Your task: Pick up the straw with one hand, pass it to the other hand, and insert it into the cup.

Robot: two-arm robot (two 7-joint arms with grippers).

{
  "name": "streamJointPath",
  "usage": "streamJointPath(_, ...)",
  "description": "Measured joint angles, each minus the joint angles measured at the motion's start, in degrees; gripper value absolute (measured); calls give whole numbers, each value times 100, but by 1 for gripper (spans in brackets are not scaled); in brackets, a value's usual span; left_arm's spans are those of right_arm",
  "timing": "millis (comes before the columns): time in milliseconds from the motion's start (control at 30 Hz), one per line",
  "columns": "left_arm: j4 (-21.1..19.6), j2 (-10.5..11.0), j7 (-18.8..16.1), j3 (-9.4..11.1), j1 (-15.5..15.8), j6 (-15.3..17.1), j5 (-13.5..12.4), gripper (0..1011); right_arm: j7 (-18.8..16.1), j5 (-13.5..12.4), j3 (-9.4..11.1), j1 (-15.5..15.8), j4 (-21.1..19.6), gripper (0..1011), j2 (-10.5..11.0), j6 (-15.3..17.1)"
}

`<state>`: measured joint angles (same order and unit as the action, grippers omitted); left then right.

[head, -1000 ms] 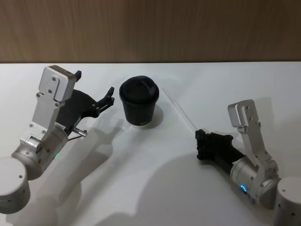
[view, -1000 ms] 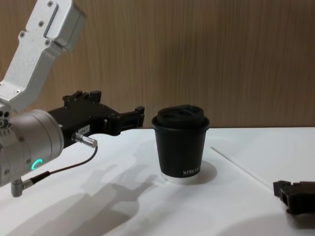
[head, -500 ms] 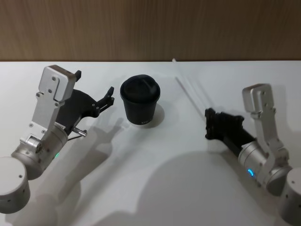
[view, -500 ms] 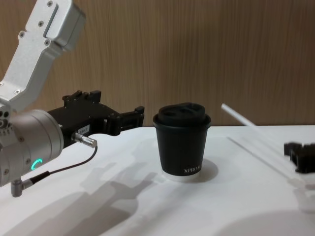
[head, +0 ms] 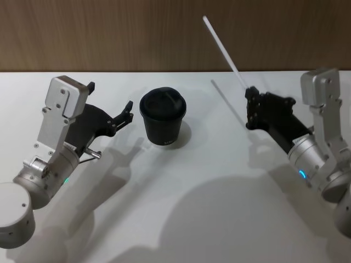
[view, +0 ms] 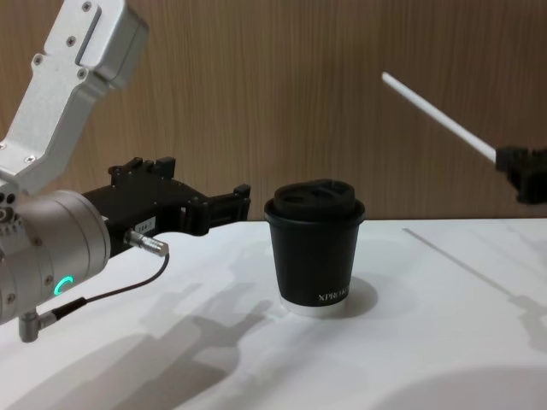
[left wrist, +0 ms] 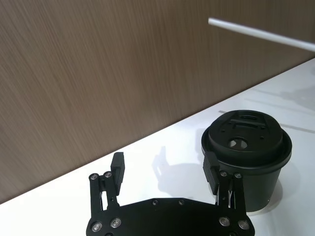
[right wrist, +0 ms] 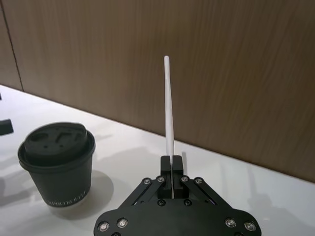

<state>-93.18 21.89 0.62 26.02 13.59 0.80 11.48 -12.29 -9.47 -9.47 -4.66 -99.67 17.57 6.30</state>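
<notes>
Up off the tabletop within the last second has come the right gripper (head: 250, 97), a black two-fingered claw on a silver-grey wrist. It lay low at the right of the head view a second ago and is now at the upper right. Its fingers are clenched on the lower end of the thin, straight white plastic straw (head: 222, 46), which earlier lay flat on the table. The straw now slants up and to the left, its free end against the brown wood-grain wall (head: 109, 33) near the top of the frame. In the right wrist view the straw (right wrist: 169, 105) runs straight out from between the closed fingertips.

Near the centre of the head view, the small black paper cup with a domed black lid (head: 163, 118) stands upright on the white table (head: 192, 208), barely moved. Just left of it hangs the left gripper (head: 109, 98), black on a silver wrist with a thin cable. Its fingers are spread wide with nothing between them, and it has not shifted.

The handover looks to be the step in hand. The right arm should carry the straw's free length between those spread fingers, passing above the lid so the cup is not knocked. The left should pinch near mid-length, leaving an end free for the lid's hole. The right should release only once that pinch is firm, since so slim a straw will probably pivot.
</notes>
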Motion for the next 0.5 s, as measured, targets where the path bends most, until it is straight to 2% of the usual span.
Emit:
streamJointPath(267, 0, 0, 0, 0, 0, 0, 0, 1003, -451, -124, -9, -225, -9, 26, 176, -444)
streamJointPath(500, 0, 0, 0, 0, 0, 0, 0, 1003, -992, -416, -37, -467, 98, 24, 336, -854)
